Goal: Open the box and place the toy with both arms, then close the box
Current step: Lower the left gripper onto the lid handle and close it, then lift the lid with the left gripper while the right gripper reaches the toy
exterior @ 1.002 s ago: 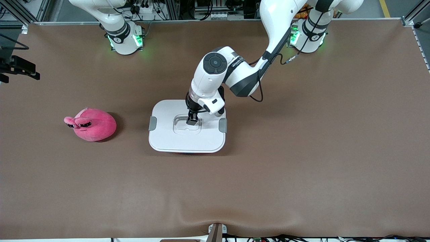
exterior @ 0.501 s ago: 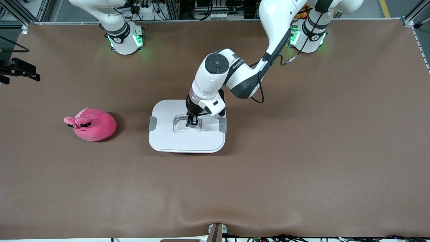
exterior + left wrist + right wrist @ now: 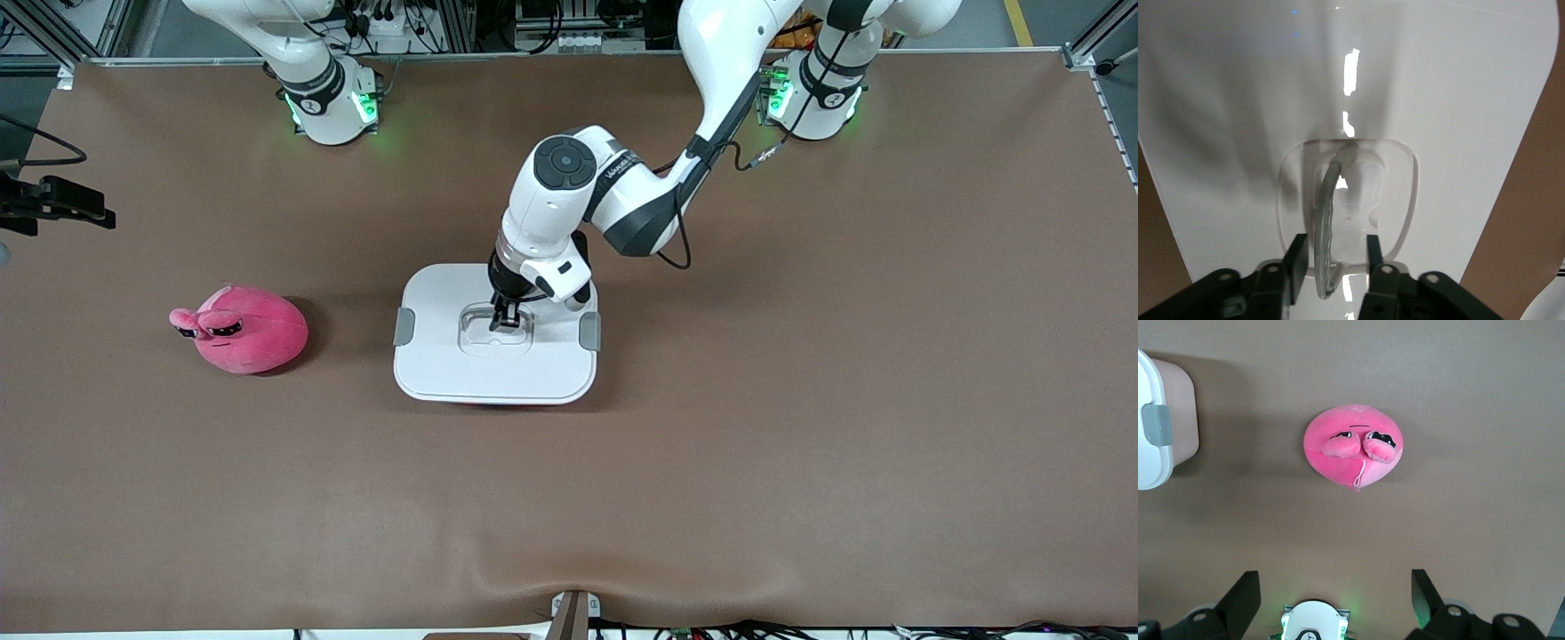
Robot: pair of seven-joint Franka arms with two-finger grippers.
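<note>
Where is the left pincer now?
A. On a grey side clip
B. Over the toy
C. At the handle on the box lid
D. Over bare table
C: the left pincer has one finger on each side of the clear handle in the middle of the lid.

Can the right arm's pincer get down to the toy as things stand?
Probably yes. The right pincer hangs open above the toy, which lies alone on bare table, apart from the box. The left pincer is busy at the lid handle.
</note>
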